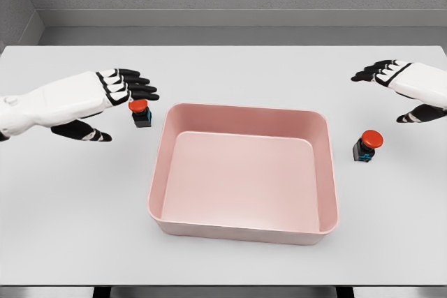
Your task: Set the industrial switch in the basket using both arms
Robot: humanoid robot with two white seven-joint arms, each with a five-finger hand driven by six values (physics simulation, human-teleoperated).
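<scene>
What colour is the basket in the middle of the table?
Pale pink, inside and out; the basket shows clearly in the head view.

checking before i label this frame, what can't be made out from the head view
- Left red-capped black switch: head view, the white left hand with black fingers overlaps its top; contact cannot be told.
- Right hand: wrist and arm cut off by the right edge.
- Right red-capped switch: blue markings too small to read.
- Pink plastic basket: outer far wall hidden by its rim.
</scene>
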